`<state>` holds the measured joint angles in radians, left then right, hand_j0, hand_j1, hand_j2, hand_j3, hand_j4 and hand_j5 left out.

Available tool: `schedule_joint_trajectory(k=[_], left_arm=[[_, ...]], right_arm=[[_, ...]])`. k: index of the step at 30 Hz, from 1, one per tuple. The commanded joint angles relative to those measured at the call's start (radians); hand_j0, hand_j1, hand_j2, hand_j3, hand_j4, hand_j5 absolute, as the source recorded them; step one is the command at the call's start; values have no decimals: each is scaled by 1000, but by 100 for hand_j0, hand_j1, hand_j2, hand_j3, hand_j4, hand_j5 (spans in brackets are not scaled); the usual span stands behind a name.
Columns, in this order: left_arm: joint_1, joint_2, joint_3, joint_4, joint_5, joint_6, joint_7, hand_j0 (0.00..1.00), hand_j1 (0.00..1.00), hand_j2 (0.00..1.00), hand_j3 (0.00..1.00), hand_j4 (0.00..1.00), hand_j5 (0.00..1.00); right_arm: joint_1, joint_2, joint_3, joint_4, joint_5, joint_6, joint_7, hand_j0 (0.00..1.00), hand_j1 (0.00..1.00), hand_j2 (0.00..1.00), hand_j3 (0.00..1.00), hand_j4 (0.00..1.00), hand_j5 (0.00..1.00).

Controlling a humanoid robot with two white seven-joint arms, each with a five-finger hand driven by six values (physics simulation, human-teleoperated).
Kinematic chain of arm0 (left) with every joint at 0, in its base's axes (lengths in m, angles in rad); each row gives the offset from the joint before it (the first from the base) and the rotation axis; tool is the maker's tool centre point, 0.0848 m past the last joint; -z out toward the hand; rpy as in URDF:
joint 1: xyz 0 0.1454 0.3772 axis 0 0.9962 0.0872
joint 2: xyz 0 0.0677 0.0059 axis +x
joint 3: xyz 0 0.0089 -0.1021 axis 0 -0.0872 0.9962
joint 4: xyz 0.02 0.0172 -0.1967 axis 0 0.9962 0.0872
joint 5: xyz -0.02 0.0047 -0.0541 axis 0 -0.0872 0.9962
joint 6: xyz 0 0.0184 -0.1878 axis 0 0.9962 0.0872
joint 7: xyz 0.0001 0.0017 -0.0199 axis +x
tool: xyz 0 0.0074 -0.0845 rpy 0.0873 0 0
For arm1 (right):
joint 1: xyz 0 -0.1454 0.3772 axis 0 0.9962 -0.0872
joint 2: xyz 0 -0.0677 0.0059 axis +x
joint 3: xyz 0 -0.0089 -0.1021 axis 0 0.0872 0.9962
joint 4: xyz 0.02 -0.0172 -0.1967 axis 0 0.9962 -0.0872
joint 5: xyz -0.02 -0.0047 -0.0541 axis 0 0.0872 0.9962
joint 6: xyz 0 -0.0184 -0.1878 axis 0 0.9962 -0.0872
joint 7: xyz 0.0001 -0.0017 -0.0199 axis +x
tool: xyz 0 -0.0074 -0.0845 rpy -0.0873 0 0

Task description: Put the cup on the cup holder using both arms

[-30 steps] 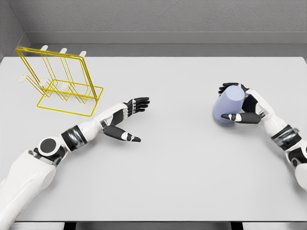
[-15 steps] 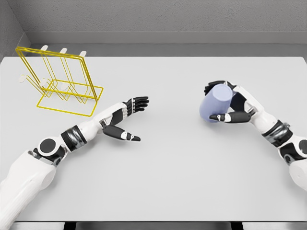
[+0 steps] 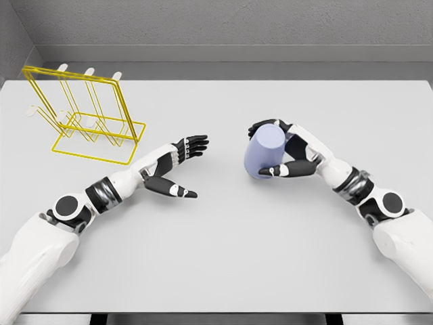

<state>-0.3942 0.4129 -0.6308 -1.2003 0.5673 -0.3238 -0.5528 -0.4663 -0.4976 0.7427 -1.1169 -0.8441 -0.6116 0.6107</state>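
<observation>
Lavender cup (image 3: 264,152) sat gripped in our right hand (image 3: 292,154) (presumably for handover); our left hand (image 3: 174,168) waited spread, yellow cup holder (image 3: 84,115) far left.

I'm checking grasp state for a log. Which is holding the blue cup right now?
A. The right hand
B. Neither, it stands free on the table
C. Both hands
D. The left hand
A: the right hand wraps its fingers around the blue cup, while the left hand lies open, apart from it.
</observation>
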Motion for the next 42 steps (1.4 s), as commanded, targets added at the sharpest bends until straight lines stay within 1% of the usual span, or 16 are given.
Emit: schedule_joint_trajectory(k=[1, 3, 6, 11, 17, 20, 22, 23, 24, 28, 29, 31, 33, 34, 35, 42], left_arm=[[0, -2, 2, 4, 6, 0, 1, 100, 100, 100, 100, 100, 100], [-2, -23, 2, 25, 6, 0, 1, 100, 100, 100, 100, 100, 100], [-2, -35, 23, 44, -1, -1, 2, 100, 100, 100, 100, 100, 100], [-3, -37, 39, 48, -7, -3, 5, 100, 100, 100, 100, 100, 100], [-9, -51, 54, 90, -9, -6, 7, 100, 100, 100, 100, 100, 100], [-11, -49, 52, 93, -12, -8, 7, 100, 100, 100, 100, 100, 100], [-11, -49, 57, 91, -81, -14, 7, 100, 100, 100, 100, 100, 100], [-11, -49, 66, 91, -95, -17, 7, 100, 100, 100, 100, 100, 100], [-11, -51, 69, 91, -127, -17, 7, 100, 100, 100, 100, 100, 100], [-11, -51, 85, 91, -132, -17, 7, 100, 100, 100, 100, 100, 100], [-11, -52, 88, 91, -132, -17, 7, 100, 100, 100, 100, 100, 100], [-11, -54, 88, 91, -126, -17, 7, 100, 100, 100, 100, 100, 100], [-11, -55, 88, 91, -119, -17, 5, 100, 100, 100, 100, 100, 100], [-9, -57, 88, 90, -119, -17, 5, 100, 100, 100, 100, 100, 100], [-9, -57, 88, 90, -118, -17, 5, 100, 100, 100, 100, 100, 100], [-8, -54, 88, 90, -118, -17, 4, 100, 100, 100, 100, 100, 100]], right_arm=[[0, 25, 15, 0, 7, 1, 0, 72, 72, 72, 72, 72, 72], [-5, 40, 23, 0, 7, 1, 0, 72, 72, 72, 72, 72, 72], [-6, 57, 35, 2, 8, 1, 0, 72, 72, 72, 72, 72, 72], [-6, 94, 44, 9, 48, 3, 0, 72, 72, 72, 72, 72, 72], [-8, 113, 66, 40, 59, 6, 0, 72, 72, 72, 72, 72, 72], [-8, 122, 66, 52, 59, 6, 0, 72, 72, 72, 72, 72, 72], [-12, 128, 72, 58, 59, 6, 0, 72, 72, 72, 72, 72, 72], [-12, 131, 73, 58, 59, 6, 0, 72, 72, 72, 72, 72, 72], [-14, 134, 75, 60, 59, 6, 0, 72, 72, 72, 72, 72, 72], [-15, 148, 76, 78, 59, 6, 0, 73, 73, 73, 73, 73, 73], [-15, 148, 76, 78, 59, 6, 0, 75, 75, 75, 75, 75, 75], [-17, 148, 76, 81, 59, 6, 0, 83, 83, 83, 83, 83, 83], [-20, 151, 76, 89, 59, 6, 0, 89, 89, 89, 89, 89, 89], [-20, 154, 76, 89, 60, 6, 0, 97, 97, 97, 97, 97, 97], [-20, 152, 75, 89, 94, 4, 0, 100, 100, 100, 100, 100, 100], [-21, 143, 66, 95, 97, 3, 0, 100, 100, 100, 100, 100, 100]])
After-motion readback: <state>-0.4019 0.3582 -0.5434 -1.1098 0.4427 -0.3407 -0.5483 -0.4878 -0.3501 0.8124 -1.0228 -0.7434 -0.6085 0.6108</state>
